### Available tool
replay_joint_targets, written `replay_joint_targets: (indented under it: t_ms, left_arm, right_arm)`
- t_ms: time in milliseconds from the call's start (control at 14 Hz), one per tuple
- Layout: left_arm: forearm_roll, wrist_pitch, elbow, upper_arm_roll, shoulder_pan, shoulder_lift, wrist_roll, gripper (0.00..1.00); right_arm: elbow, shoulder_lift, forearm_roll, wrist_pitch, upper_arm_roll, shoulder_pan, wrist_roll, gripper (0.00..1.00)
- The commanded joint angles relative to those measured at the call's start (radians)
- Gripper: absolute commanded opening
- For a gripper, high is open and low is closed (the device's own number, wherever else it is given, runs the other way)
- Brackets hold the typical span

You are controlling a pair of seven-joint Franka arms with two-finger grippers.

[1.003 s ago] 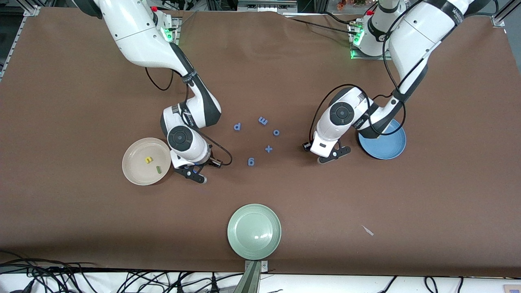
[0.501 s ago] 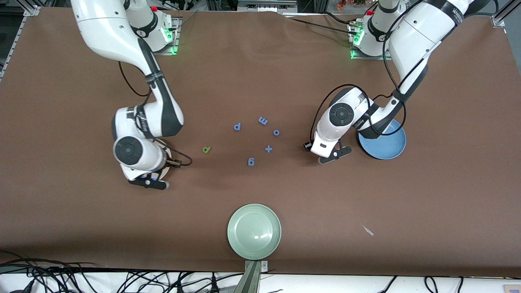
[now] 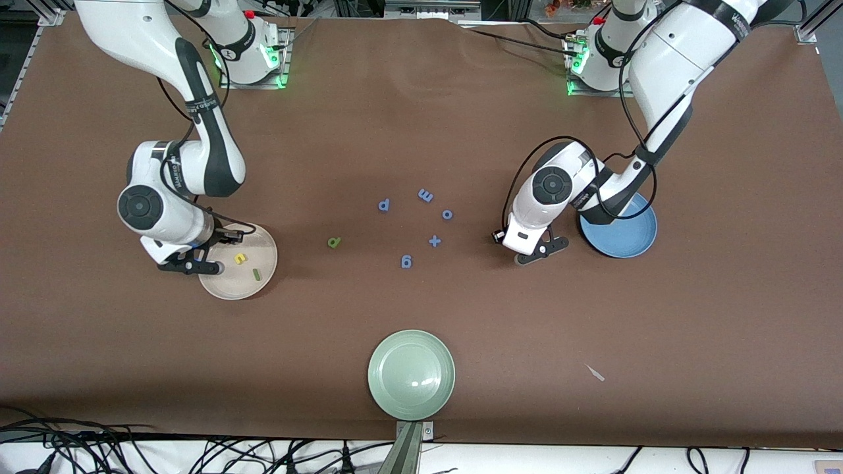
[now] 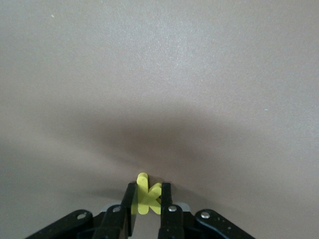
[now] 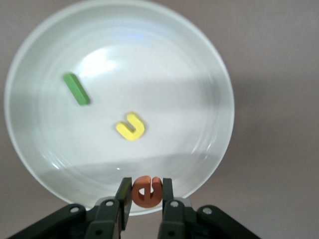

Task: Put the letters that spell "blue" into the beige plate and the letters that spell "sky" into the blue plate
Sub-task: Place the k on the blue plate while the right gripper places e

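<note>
The beige plate [image 3: 227, 284] [image 5: 164, 59] holds the yellow u [image 3: 240, 259] [image 5: 131, 126] and the green bar l [image 3: 255, 273] [image 5: 76, 89]. My right gripper [image 3: 192, 266] [image 5: 146, 185] is shut on the orange e [image 5: 147, 191], over that plate's rim at the right arm's end. The green b [image 3: 334, 242] lies on the table between the beige plate and the blue letters. My left gripper [image 3: 541, 251] [image 4: 146, 189] is low on the table beside the blue plate [image 3: 625, 234], shut on the yellow k [image 4: 147, 199]. The left arm covers part of the blue plate.
Blue letters lie mid-table: a p [image 3: 384, 205], an m [image 3: 426, 195], an o [image 3: 447, 214], a plus sign [image 3: 435, 241] and a 6 [image 3: 406, 261]. A pale green plate [image 3: 411, 374] stands near the front edge. A small pale scrap [image 3: 595, 373] lies toward the left arm's end.
My right arm has swung from beside the middle of the table across the beige plate to its outer rim, uncovering the green b. The left arm has stayed in place.
</note>
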Motion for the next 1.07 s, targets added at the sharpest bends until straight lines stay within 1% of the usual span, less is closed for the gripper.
replay_joint_targets:
  t_ms: [0, 143, 215, 358, 430, 573, 788, 931, 1003]
  left_arm:
    - [0.044, -0.022, 0.021, 0.004, -0.002, -0.005, -0.040, 0.07]
    - [0.037, -0.057, 0.024, 0.000, 0.017, -0.047, -0.036, 0.06]
    - [0.033, -0.089, 0.026, -0.002, 0.029, -0.070, -0.028, 0.06]
    - [0.027, -0.151, 0.040, -0.008, 0.047, -0.100, 0.009, 0.06]
    - [0.027, -0.193, 0.047, -0.009, 0.057, -0.102, 0.038, 0.06]
    - [0.011, -0.226, 0.044, -0.011, 0.096, -0.120, 0.120, 0.05]
    - [0.004, -0.364, 0.037, -0.010, 0.170, -0.139, 0.323, 0.06]
    - [0.004, -0.405, -0.001, -0.010, 0.227, -0.168, 0.458, 0.07]
    - [0.008, -0.409, -0.034, -0.008, 0.247, -0.189, 0.501, 0.08]
  right_arm:
    - [-0.052, -0.050, 0.030, 0.026, 0.007, 0.009, -0.011, 0.37]
    - [-0.034, -0.053, 0.047, 0.023, 0.027, 0.011, 0.018, 0.54]
    - [-0.028, -0.055, 0.071, 0.019, 0.053, 0.012, 0.048, 0.56]
    - [-0.005, -0.047, 0.085, 0.020, 0.094, 0.018, 0.139, 0.60]
    - [0.017, -0.043, 0.087, 0.019, 0.123, 0.020, 0.201, 0.60]
    - [0.055, -0.030, 0.085, 0.019, 0.186, 0.020, 0.347, 0.60]
    - [0.104, 0.025, 0.085, 0.045, 0.260, 0.020, 0.490, 0.60]
    - [0.106, 0.063, 0.085, 0.120, 0.298, 0.029, 0.573, 0.60]
    - [0.106, 0.088, 0.085, 0.158, 0.302, 0.044, 0.599, 0.60]
